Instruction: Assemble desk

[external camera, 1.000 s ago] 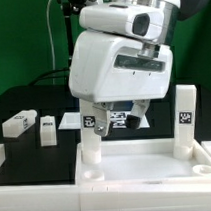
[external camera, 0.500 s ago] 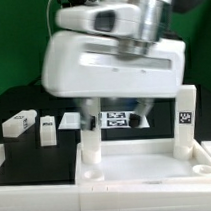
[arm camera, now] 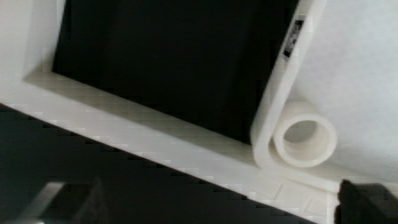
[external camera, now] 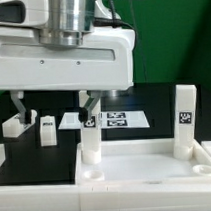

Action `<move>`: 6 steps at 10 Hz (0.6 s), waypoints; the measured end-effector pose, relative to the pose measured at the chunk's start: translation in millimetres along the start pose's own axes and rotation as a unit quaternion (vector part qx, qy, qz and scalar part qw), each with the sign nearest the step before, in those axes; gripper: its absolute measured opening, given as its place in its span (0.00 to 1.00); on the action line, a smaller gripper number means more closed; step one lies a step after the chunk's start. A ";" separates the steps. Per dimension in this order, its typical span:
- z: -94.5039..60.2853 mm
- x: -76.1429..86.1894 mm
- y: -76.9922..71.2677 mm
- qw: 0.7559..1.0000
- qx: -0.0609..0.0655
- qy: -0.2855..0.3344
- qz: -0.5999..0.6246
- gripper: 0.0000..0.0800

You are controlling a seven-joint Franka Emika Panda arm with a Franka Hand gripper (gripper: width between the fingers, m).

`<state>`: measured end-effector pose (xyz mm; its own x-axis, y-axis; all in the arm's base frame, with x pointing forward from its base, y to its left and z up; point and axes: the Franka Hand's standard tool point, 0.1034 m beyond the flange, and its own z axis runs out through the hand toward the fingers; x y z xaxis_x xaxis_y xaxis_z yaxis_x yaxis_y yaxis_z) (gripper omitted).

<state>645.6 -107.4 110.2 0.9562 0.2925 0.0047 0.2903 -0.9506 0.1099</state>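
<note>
Released and gripping nothing, the tool (external camera: 54, 115) hangs under the arm's big white body (external camera: 61, 56) with its jaws spread wide. One dark finger (external camera: 20, 106) sits toward the exterior view's left and the other in front of the upper part of an upright leg. The tabletop (external camera: 138, 185) lies flat on the black worktop (external camera: 37, 165), raised rim upward, its long axis running across the exterior view from left to right. Two square legs stand in its far corner sockets, long axes vertical, each with a black-and-white tag facing the camera: the first leg (external camera: 90, 144) toward the exterior view's left, the second leg (external camera: 187, 129) toward its right. The tool is above the tabletop's left end, nearer the camera than the first leg and well apart from the second; whether a finger touches the first leg cannot be told. A loose leg (external camera: 16, 124) lies on its side on the worktop below the other finger, with a shorter tagged piece (external camera: 47, 130) just beside it. The marker board (external camera: 119, 119) lies flat beyond the tabletop, between the two upright legs. In the wrist view an empty round corner socket of the tabletop shows close up against its rim, and the blurred fingers stand apart with nothing clasped.
</note>
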 end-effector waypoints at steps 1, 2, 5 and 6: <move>0.3 -0.5 0.6 1.000 0.000 0.000 0.001 0.81; 1.3 -2.2 1.2 1.000 0.000 -0.002 0.001 0.81; 11.6 -57.7 38.6 0.996 0.043 -0.044 0.061 0.81; 15.5 -67.8 47.9 0.995 0.046 -0.046 0.072 0.81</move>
<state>595.2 -174.4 99.8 0.9861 0.1464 -0.0783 0.1486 -0.9886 0.0241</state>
